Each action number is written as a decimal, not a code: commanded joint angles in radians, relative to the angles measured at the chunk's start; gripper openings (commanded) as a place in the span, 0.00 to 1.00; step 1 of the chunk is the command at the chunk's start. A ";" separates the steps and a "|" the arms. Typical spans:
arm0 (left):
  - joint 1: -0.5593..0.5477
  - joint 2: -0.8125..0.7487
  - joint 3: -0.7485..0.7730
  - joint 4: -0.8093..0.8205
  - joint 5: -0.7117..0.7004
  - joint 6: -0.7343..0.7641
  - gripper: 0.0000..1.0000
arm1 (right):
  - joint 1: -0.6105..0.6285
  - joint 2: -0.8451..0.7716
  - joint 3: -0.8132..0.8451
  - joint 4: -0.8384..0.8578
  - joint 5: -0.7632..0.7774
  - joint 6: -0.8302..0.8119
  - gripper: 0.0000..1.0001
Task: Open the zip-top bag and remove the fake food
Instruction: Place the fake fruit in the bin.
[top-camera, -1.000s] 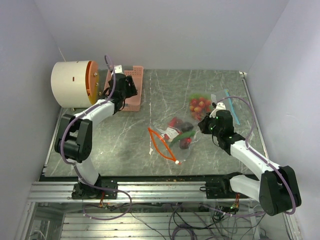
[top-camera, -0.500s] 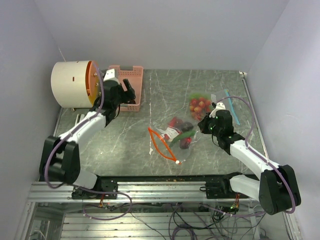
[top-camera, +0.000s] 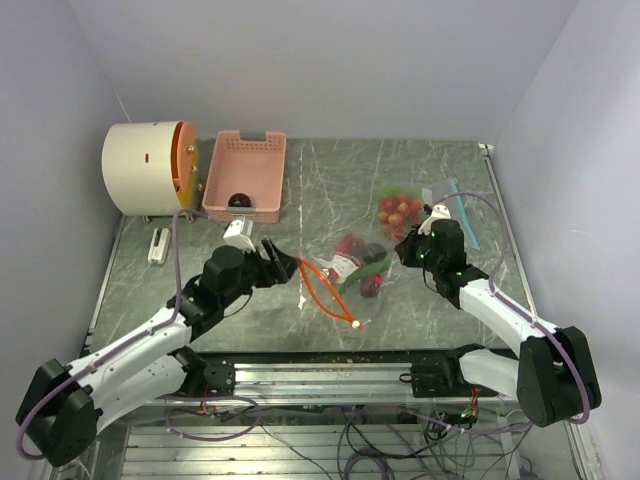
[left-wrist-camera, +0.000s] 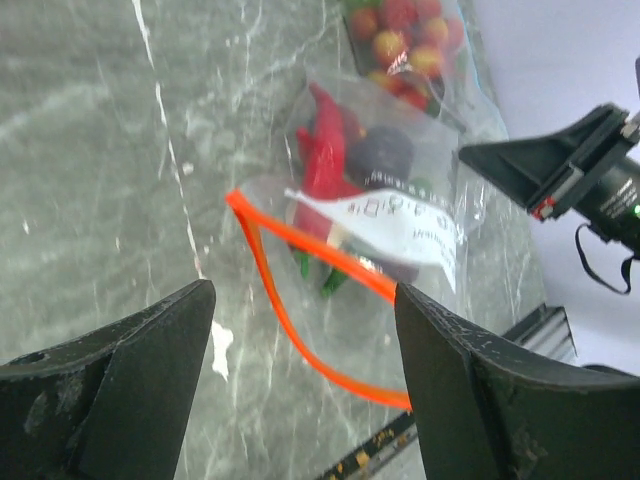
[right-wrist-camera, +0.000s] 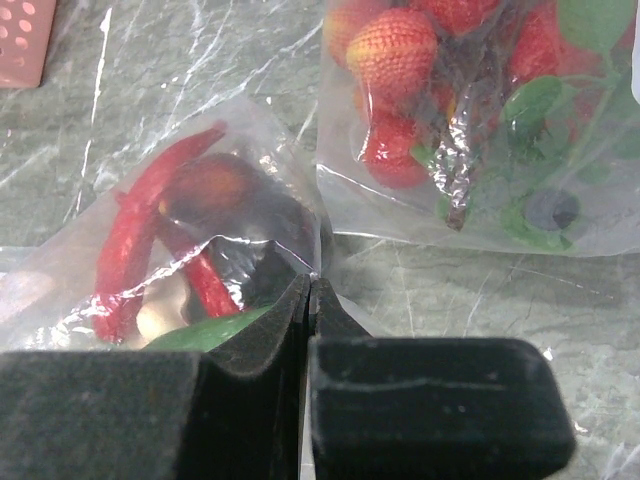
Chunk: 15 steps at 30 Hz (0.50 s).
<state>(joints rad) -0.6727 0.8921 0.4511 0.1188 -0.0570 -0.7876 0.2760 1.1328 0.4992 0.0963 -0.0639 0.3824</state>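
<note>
My left hand (top-camera: 279, 262) stands wide and empty beside the zip-top bag (left-wrist-camera: 380, 215); my right hand (right-wrist-camera: 309, 290), closed tight, pinches its edge.

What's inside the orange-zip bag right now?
Through the clear bag: red chili peppers, a dark purple fruit and a green piece. The white label hides whatever lies under it, so the full count is unclear.

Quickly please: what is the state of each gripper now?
Left gripper: open, holding nothing.
Right gripper: shut, seemingly pinching the film of the zip-top bag.
</note>
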 joint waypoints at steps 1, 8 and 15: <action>-0.037 -0.085 -0.061 -0.076 -0.019 -0.112 0.82 | -0.004 0.008 0.008 0.030 -0.010 0.010 0.00; -0.041 -0.101 -0.175 0.021 0.059 -0.183 0.67 | -0.004 0.004 0.022 0.020 -0.015 0.008 0.00; -0.076 0.083 -0.185 0.247 0.137 -0.228 0.54 | -0.003 -0.005 0.019 0.014 -0.017 0.008 0.00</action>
<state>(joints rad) -0.7197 0.8970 0.2504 0.1894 0.0086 -0.9775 0.2760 1.1370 0.4992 0.1032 -0.0818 0.3859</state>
